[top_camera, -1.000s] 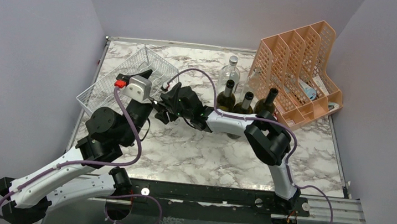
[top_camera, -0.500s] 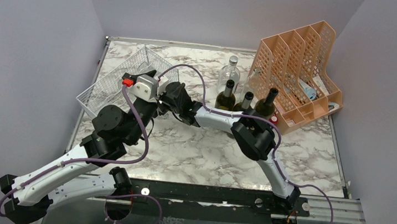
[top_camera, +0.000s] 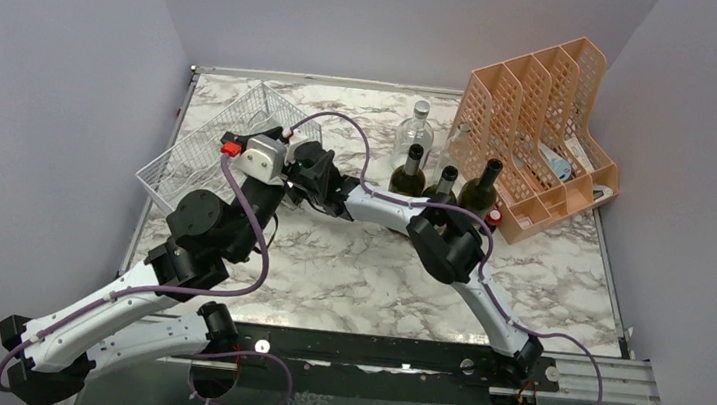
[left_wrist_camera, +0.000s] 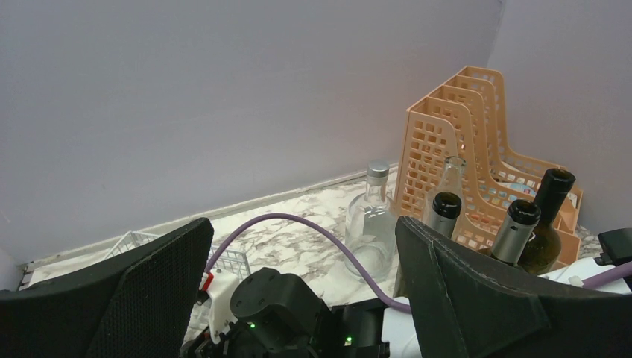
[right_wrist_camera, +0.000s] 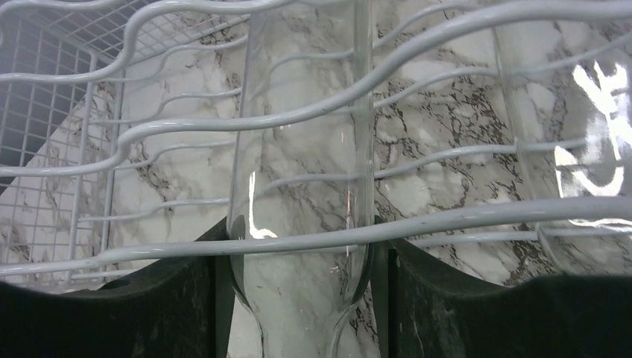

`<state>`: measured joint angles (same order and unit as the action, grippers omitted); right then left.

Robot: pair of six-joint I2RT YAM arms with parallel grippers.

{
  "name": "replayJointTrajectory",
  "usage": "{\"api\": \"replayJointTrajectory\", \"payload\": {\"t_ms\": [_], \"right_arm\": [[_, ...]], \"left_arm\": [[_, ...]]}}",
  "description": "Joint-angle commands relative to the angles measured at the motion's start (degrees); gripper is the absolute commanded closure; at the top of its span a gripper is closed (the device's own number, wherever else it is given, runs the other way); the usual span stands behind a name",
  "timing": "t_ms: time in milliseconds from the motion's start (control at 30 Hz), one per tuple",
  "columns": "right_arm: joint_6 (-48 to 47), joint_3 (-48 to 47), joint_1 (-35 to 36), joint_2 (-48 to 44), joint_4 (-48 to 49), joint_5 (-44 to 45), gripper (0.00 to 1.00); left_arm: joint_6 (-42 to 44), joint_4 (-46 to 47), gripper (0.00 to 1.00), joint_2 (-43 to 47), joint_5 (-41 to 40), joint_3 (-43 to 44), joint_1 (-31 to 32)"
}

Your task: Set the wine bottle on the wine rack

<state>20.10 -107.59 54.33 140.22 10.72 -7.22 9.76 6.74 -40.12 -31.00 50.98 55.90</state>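
In the right wrist view a clear glass wine bottle (right_wrist_camera: pixel 302 171) lies against the wavy white wires of the wine rack (right_wrist_camera: pixel 440 220). My right gripper (right_wrist_camera: pixel 302 261) is shut on the bottle where its body narrows, with one black finger (right_wrist_camera: pixel 149 306) on each side. From above, the wine rack (top_camera: pixel 201 151) stands tilted at the table's back left. The right gripper (top_camera: pixel 299 178) reaches into its near edge, and the bottle is hidden there. My left gripper (left_wrist_camera: pixel 302 246) hangs wide open just above the right wrist, holding nothing.
A clear bottle with a silver cap (top_camera: pixel 416 131) and three dark bottles (top_camera: pixel 446 185) stand upright at the back middle. The peach perforated file holder (top_camera: pixel 536 101) stands beside them. Another clear glass shape (right_wrist_camera: pixel 589 149) lies in the rack to the right of the held bottle.
The right arm has carried the bottle left and back into the rack's edge. The left wrist has stayed almost in place, over the right wrist. Both jaws kept their openings.
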Motion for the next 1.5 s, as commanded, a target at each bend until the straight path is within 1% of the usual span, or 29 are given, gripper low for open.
{"api": "replayJointTrajectory", "payload": {"t_ms": [0, 100, 133, 233, 433, 567, 700, 1067, 1233, 1467], "right_arm": [[4.02, -2.85, -0.64, 0.37, 3.87, -0.70, 0.65], [5.09, -3.11, -0.85, 0.86, 3.79, -1.03, 0.55], [5.70, -3.32, -0.89, 1.15, 3.57, -0.87, 0.43], [5.80, -3.04, -0.89, 0.96, 3.70, -0.46, 0.35], [5.48, -1.87, -0.89, -0.30, 3.74, -0.01, 0.24], [4.49, 0.71, -0.97, -2.15, 6.22, -0.67, 0.21], [4.23, 2.53, -0.98, -4.95, 6.35, -0.58, 0.19], [3.61, 10.71, -0.98, -15.69, 5.01, 3.61, 0.17], [2.38, 20.17, -0.90, -26.07, 7.69, 5.76, 0.18], [-3.25, 23.65, -0.90, -38.87, -2.73, 7.66, 0.20]], "left_arm": [[-0.12, 0.49, 0.01, 0.70, 0.94, 0.83, 0.00], [-0.12, 0.53, 0.01, 0.58, 1.12, 0.98, 0.00], [-0.15, 0.27, 0.01, 0.50, 1.20, 1.18, 0.04], [-0.17, 0.03, 0.01, 0.49, 1.29, 1.47, 0.01], [-0.08, -0.52, 0.01, 0.63, 1.25, 2.21, 0.00], [-0.11, -1.02, 0.01, 0.65, 1.38, 2.91, -0.01], [-0.90, -2.82, 0.01, 0.29, 1.64, 4.73, 0.00], [-2.99, -9.53, 0.01, -0.26, 1.16, 9.88, 0.00], [-3.17, -12.17, 0.01, -0.24, 1.43, 11.71, 0.00], [-3.28, -12.94, 0.01, 1.51, 1.82, 12.18, 0.05]]}}
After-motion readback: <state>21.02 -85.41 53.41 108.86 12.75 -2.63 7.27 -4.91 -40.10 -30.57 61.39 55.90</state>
